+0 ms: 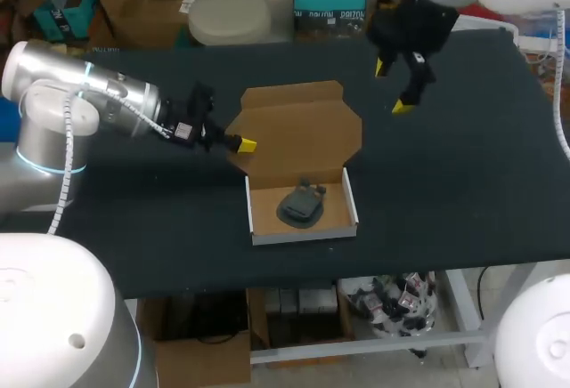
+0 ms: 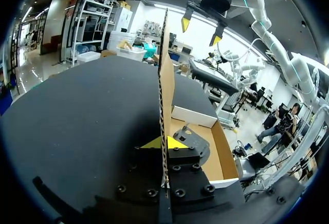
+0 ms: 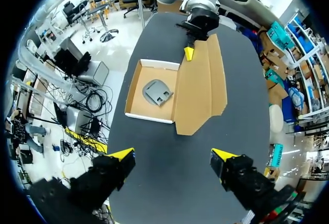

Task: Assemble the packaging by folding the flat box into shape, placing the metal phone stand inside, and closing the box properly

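Two fingers of the left gripper [image 2: 164, 143] seem to pinch the left edge of the box's raised lid [image 1: 303, 130]. The right gripper [image 1: 392, 87] hangs wide open, empty, far right. The phone stand [image 1: 301, 206] lies inside the near tray [image 1: 252, 214].

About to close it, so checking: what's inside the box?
One dark stand lies on the floor of the box, with nothing else showing. The lid is open. The floor beneath the stand is covered.
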